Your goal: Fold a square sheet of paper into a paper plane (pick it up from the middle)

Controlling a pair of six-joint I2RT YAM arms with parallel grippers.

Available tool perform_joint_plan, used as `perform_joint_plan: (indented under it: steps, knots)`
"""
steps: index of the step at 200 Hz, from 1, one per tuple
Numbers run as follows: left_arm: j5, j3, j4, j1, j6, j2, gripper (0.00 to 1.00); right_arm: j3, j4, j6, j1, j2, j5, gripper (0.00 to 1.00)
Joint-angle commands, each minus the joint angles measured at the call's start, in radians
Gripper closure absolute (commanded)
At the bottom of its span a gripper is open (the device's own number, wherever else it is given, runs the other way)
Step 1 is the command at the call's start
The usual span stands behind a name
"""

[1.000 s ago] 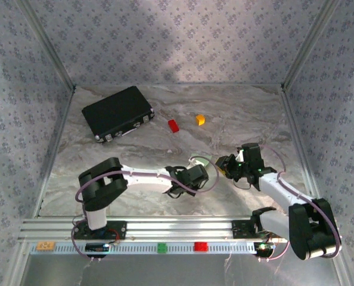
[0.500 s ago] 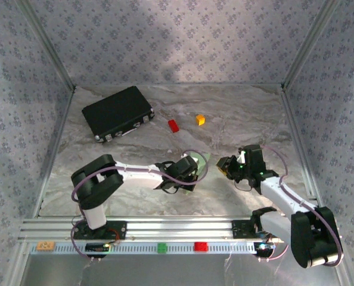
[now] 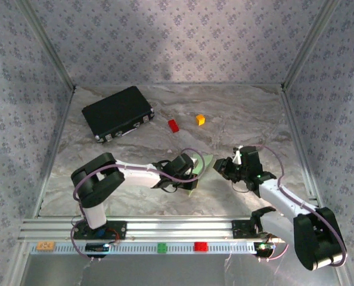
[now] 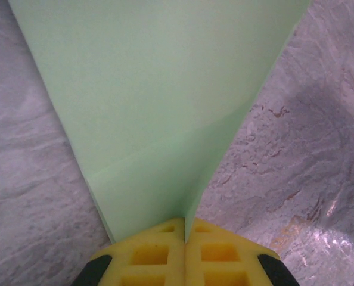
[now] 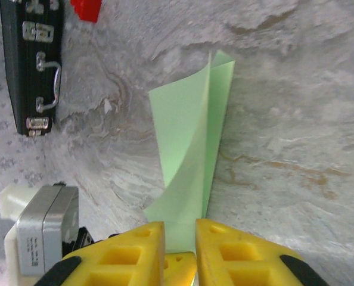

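The pale green paper (image 3: 202, 168) is folded into a long narrow plane shape and stands on edge at mid-table between the two grippers. My left gripper (image 4: 185, 238) is shut on its near end, and the paper (image 4: 159, 107) fans out ahead of the yellow fingers. In the top view the left gripper (image 3: 192, 174) sits just left of the paper. My right gripper (image 3: 222, 167) is on the paper's right side. In the right wrist view its jaws (image 5: 180, 229) stand a narrow gap apart, with the paper (image 5: 189, 131) beyond the gap and a left fingertip (image 5: 180, 265) behind it.
A black case (image 3: 117, 112) lies at the back left and shows too as the case (image 5: 31, 59). A red block (image 3: 173, 125) and an orange block (image 3: 200, 119) sit behind the grippers. Marbled table stretches to the right of the paper.
The right gripper has moved slightly left towards the paper and its jaws have narrowed. The left gripper shifted slightly left, and more of the paper now shows.
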Motion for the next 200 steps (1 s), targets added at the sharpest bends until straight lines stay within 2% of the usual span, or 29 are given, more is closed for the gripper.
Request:
perform_joint_plan:
  steps: [1,36,101,160,200]
  knots:
    - [0.062,-0.032,0.045,0.014,-0.026,0.025,1.00,-0.004,0.050,-0.052,0.025,0.022,-0.014,0.82]
    - [0.127,-0.061,0.105,0.042,-0.051,0.040,1.00,0.014,0.080,-0.079,0.052,0.097,-0.059,0.89]
    - [0.222,-0.115,0.226,0.079,-0.108,0.073,1.00,0.075,0.195,-0.100,0.108,0.265,-0.150,0.92]
    - [0.260,-0.129,0.255,0.101,-0.133,0.078,1.00,0.113,0.260,-0.105,0.103,0.414,-0.159,0.94]
    - [0.264,-0.163,0.293,0.114,-0.164,0.066,1.00,0.116,0.288,-0.107,0.079,0.452,-0.180,0.94]
